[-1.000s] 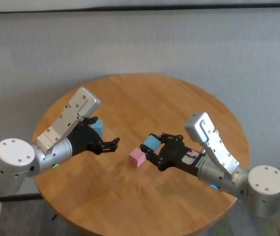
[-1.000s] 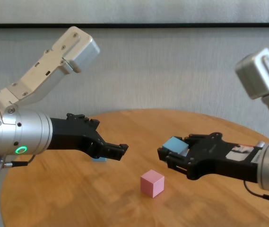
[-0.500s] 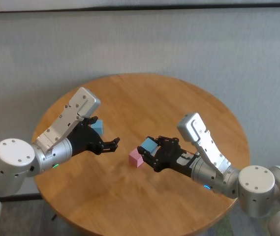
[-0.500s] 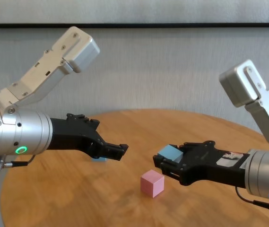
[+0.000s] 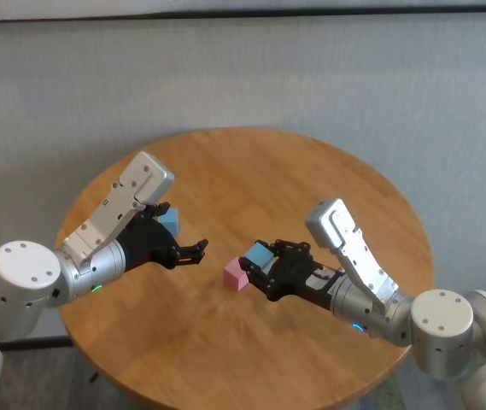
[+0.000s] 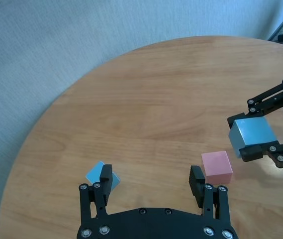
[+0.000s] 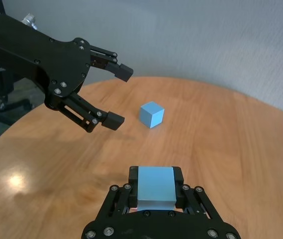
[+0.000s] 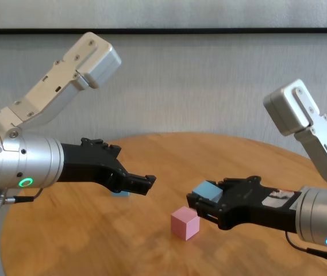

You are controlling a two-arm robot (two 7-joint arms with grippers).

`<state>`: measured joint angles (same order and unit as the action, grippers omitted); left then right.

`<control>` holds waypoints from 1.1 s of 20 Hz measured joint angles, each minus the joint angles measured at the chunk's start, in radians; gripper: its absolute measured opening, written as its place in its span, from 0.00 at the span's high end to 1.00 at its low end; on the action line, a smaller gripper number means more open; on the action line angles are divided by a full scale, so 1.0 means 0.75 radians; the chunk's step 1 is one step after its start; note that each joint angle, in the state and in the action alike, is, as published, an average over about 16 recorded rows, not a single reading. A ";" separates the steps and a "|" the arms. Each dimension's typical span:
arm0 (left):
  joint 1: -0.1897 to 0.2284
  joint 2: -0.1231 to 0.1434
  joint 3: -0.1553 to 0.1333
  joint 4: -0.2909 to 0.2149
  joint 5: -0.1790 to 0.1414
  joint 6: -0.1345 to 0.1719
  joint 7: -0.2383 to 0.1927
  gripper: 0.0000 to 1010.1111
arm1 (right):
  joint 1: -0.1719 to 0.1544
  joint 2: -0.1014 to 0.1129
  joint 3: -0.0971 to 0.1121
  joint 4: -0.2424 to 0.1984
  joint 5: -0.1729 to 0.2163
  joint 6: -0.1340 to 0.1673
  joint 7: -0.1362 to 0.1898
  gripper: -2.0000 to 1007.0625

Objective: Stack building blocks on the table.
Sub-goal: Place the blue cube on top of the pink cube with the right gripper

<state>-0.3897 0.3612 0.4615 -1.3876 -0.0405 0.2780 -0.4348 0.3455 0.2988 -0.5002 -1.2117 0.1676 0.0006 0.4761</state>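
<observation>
On the table [image 5: 328, 171]: three blocks, one pink, two blue. Pink block [image 5: 236, 274] lies flat near table centre. First blue block [image 5: 168, 219] lies on the wood at the robot's left, partly behind the left hand [image 5: 193, 249]. Second blue block [image 5: 257, 254] is off the table, clamped between the fingers of the right hand [image 5: 262, 266], just beside the pink block and slightly higher, not touching it. Left hand hovers above the table with fingers spread wide, holding nothing, touching nothing. No block is stacked.
</observation>
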 joint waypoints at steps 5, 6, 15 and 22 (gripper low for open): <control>0.000 0.000 0.000 0.000 0.000 0.000 0.000 0.01 | 0.002 -0.009 -0.002 0.017 -0.005 -0.005 -0.001 0.64; 0.000 0.000 0.000 0.000 0.000 0.000 0.000 0.01 | 0.002 -0.011 -0.003 0.019 -0.006 -0.006 -0.001 0.64; 0.000 0.000 0.000 0.000 0.000 0.000 0.000 0.01 | 0.004 -0.031 -0.008 0.042 -0.012 -0.018 -0.002 0.64; 0.000 0.000 0.000 0.000 0.000 0.000 0.000 0.01 | 0.012 -0.050 -0.011 0.070 -0.018 -0.032 -0.007 0.64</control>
<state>-0.3897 0.3612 0.4615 -1.3876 -0.0404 0.2780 -0.4348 0.3546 0.2611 -0.5087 -1.1593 0.1538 -0.0233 0.4710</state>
